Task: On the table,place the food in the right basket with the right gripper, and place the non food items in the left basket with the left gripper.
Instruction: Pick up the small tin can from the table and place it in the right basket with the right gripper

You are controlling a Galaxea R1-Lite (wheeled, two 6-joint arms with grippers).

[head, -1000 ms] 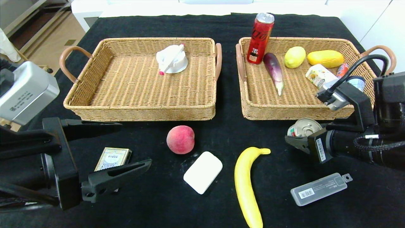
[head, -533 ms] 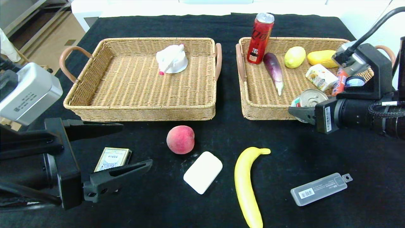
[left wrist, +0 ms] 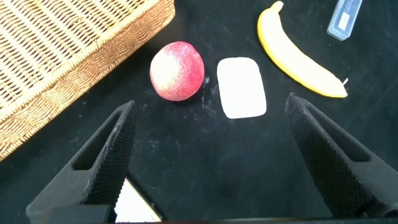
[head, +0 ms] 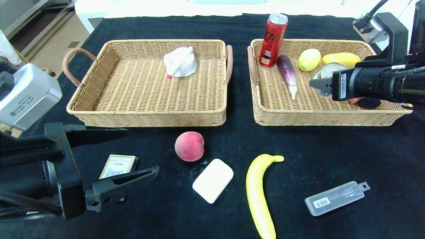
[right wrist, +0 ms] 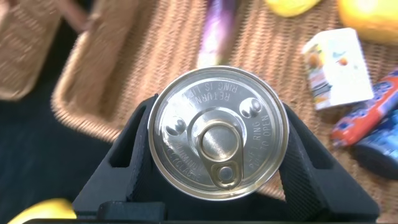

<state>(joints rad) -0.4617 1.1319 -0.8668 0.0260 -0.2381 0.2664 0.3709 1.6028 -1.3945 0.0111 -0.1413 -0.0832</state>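
My right gripper (head: 327, 78) is shut on a silver ring-pull tin can (head: 333, 68), held upright in the air over the right basket (head: 298, 119); in the right wrist view the can (right wrist: 217, 132) fills the gap between the fingers (right wrist: 305, 168). The left gripper (head: 141, 151) hangs open and empty near the front left, just above a small card box (head: 118, 165). On the black cloth lie a peach (head: 189, 146), a white soap-like block (head: 212, 180), a banana (head: 259, 192) and a clear plastic case (head: 335, 198).
The right basket holds a red drink can (head: 273, 39), an eggplant (head: 288, 74), a lemon (head: 308, 59) and a yellow fruit (head: 342, 58), with more packets hidden behind my arm. The left basket (head: 99, 108) holds a white item (head: 180, 62).
The right arm has lifted the tin can from the cloth in front of the right basket and carried it up and back over the basket. The left arm has stayed put.
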